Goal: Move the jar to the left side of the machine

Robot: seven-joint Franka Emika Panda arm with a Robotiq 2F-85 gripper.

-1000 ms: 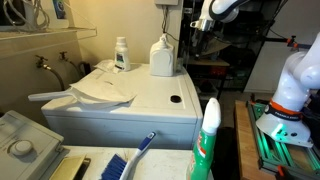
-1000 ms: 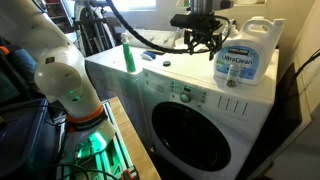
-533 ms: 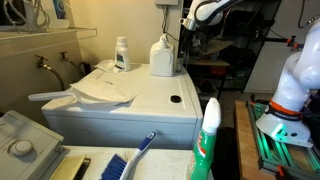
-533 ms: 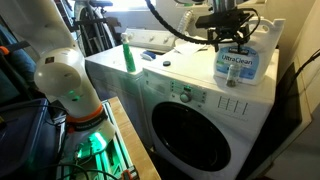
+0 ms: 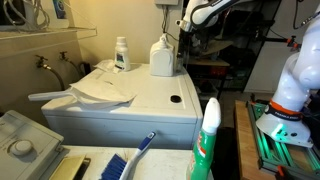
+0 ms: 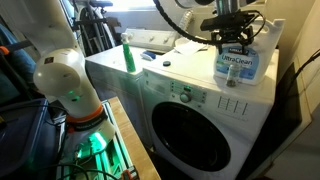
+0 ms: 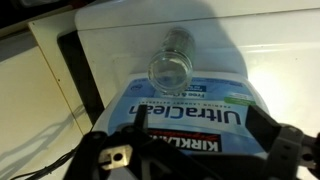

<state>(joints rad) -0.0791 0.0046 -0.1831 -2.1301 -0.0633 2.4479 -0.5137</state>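
Observation:
The jar [image 5: 121, 54], a small clear glass one, stands on the machine's glossy white top [image 5: 150, 92], beside the bigger white jug [image 5: 162, 58]. I can see the jar in the wrist view. My gripper [image 5: 189, 30] hangs just above and beside the jug. In an exterior view the gripper [image 6: 229, 36] sits over the jug [image 6: 240, 62] on the machine [image 6: 165, 72]. In the wrist view the gripper [image 7: 196, 138] is open and empty, its fingers spread either side of the jug's "UltraClean" label [image 7: 190, 110].
A white cloth [image 5: 100, 90] lies on the machine's left part, and a dark round disc [image 5: 176, 99] is near its front. A green-and-white spray bottle [image 5: 207, 140], a blue brush [image 5: 135, 158] and a grey dial device [image 5: 20, 146] are in front. The robot base [image 6: 65, 95] stands beside the machine.
The gripper has moved across the machine's top to above the jug. The jar and the jug have not moved.

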